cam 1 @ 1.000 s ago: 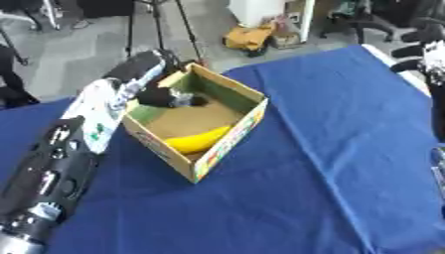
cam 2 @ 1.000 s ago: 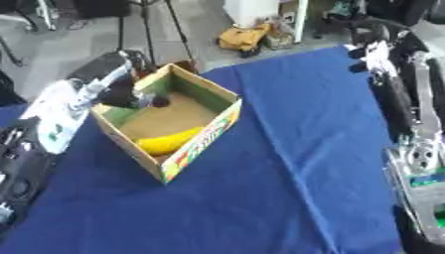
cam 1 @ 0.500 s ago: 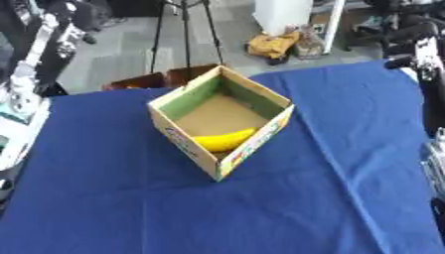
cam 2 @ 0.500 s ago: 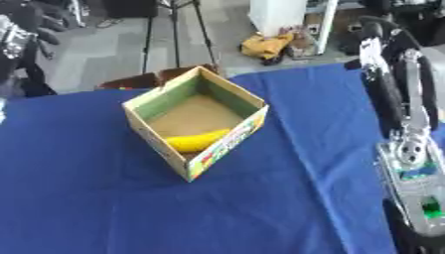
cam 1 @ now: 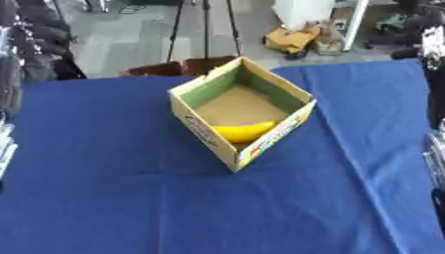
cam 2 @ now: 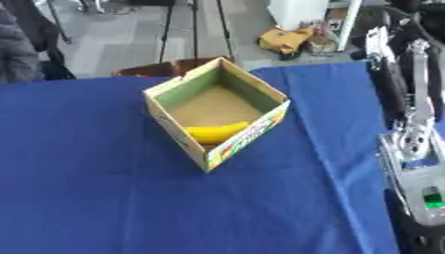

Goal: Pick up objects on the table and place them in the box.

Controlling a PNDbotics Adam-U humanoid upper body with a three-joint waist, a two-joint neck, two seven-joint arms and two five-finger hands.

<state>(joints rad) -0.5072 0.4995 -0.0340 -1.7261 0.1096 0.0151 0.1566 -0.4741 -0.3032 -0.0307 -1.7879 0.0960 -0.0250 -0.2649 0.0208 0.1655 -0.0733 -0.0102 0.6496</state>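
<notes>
Left eye view: an open cardboard box point(cam 1: 242, 113) sits at the centre of the frame on a table draped in blue cloth point(cam 1: 104, 198), turned so that one corner points toward the lower edge. A yellow banana point(cam 1: 244, 132) lies inside on the box floor, against the wall nearest the camera. No other loose object shows on the cloth, so the task appears at or near completion.

Right eye view: the robot's right arm point(cam 2: 408, 134) runs down the right edge of the frame, well apart from the box; the hand itself can be made out at the upper right, its fingers open and empty. The left hand appears partly cut off at the upper-left edge of the left eye view.

Handling, as judged: the banana is probably light, slightly yielding and easily bruised, with a smooth curved skin that may roll; a hold across its thick middle seems best. The box looks light and stiff-walled but liable to slide on the cloth if nudged; its rim offers the natural place to take hold.
</notes>
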